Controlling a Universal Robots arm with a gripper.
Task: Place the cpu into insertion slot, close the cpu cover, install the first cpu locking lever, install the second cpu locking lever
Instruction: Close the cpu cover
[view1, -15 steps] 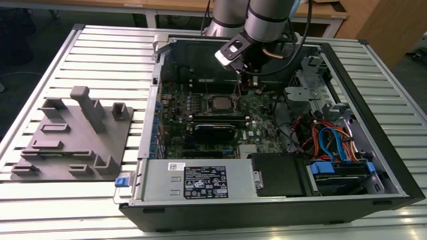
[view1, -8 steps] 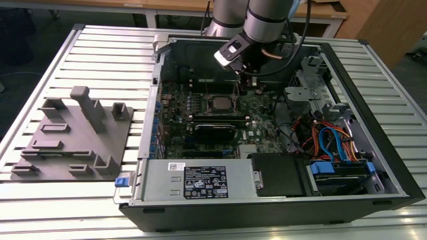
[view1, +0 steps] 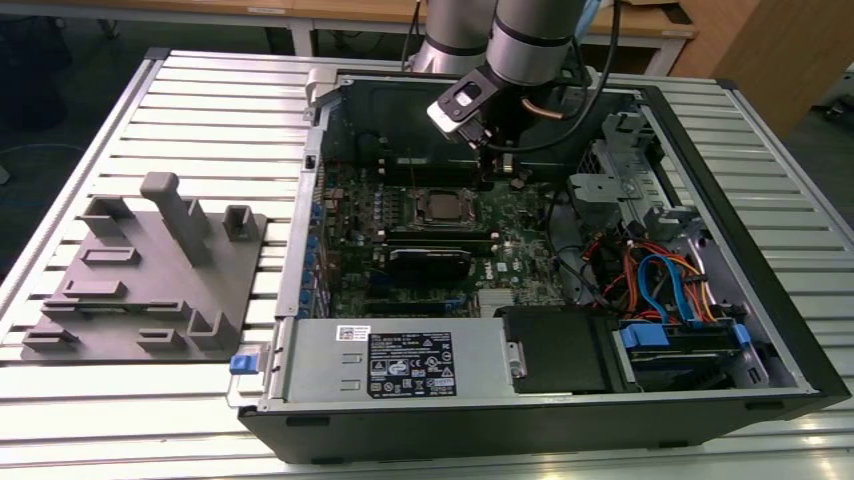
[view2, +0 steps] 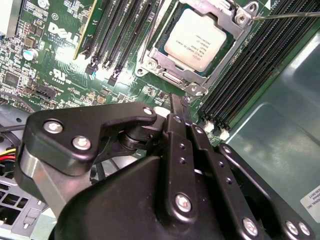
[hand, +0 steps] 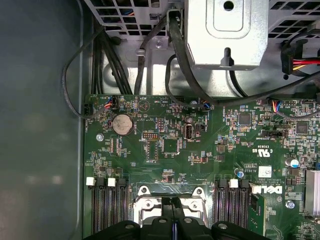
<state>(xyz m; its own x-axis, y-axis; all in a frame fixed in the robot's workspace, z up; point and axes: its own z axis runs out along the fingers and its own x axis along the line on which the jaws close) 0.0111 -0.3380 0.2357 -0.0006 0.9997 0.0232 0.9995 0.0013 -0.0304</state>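
The gripper (view2: 178, 109), jaws together, hovers just beside the cover (view2: 172, 79) (lying flat around the chip (view2: 199, 37)) over the green board (view2: 60, 45).

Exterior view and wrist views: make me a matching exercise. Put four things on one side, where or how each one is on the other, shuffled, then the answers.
Things:
1. cpu
2. cpu cover
3. gripper
4. grey fixture block

Places or states:
A. lies on the slatted table, at the exterior view's left of the computer case
B. shut, poised over the motherboard
C. pale silver face up, framed by metal
D. closed around the chip's edges

Pairs: 1-C, 2-D, 3-B, 4-A
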